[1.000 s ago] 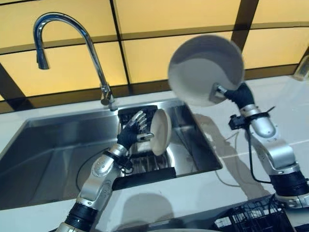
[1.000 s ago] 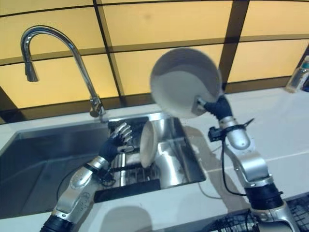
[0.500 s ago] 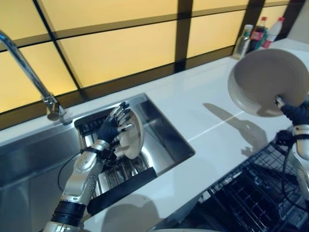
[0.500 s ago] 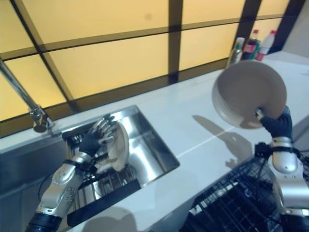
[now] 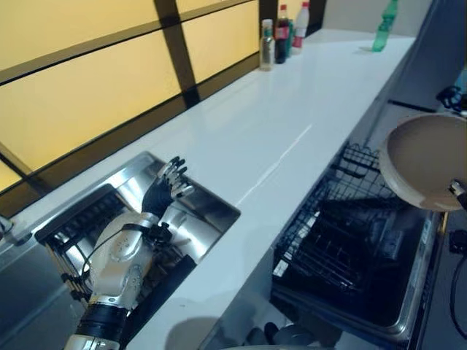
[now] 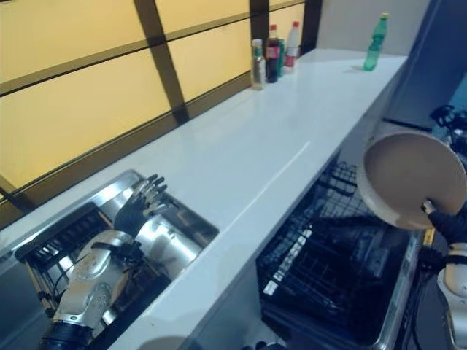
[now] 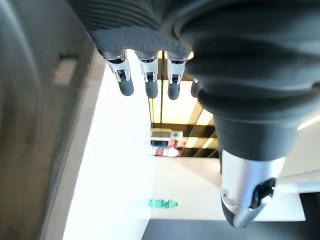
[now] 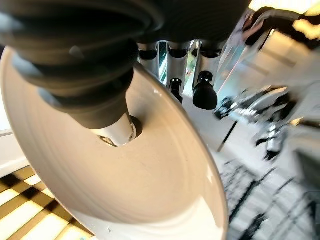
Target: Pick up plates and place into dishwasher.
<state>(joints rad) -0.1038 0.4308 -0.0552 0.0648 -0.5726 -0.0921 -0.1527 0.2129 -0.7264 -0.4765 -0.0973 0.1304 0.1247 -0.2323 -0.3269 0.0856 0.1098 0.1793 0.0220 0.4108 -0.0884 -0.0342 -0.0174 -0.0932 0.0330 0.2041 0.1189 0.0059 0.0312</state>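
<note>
Pinched at its rim by right robot hand (image 6: 446, 222), round beige plate (image 6: 408, 179), tilted above open dishwasher rack (image 6: 328, 270), far edge cropped; left robot hand (image 5: 162, 191), fingers spread, over sink (image 5: 211, 211).

White desk (image 5: 277, 138) runs from the near left to the far right, a thin seam line across it mid-way. Steel sink (image 5: 208, 211) set into the desk at the near left end, dark rack (image 5: 69, 222) inside it on the left part. Yellow panelled wall (image 5: 87, 95) with dark strips behind the desk. Small group of bottles (image 5: 281, 33) stands at the far back of the desk against the wall: one clear, one dark with red cap, one white. Green bottle (image 5: 380, 33) stands alone at the far end, well apart from that group.
</note>
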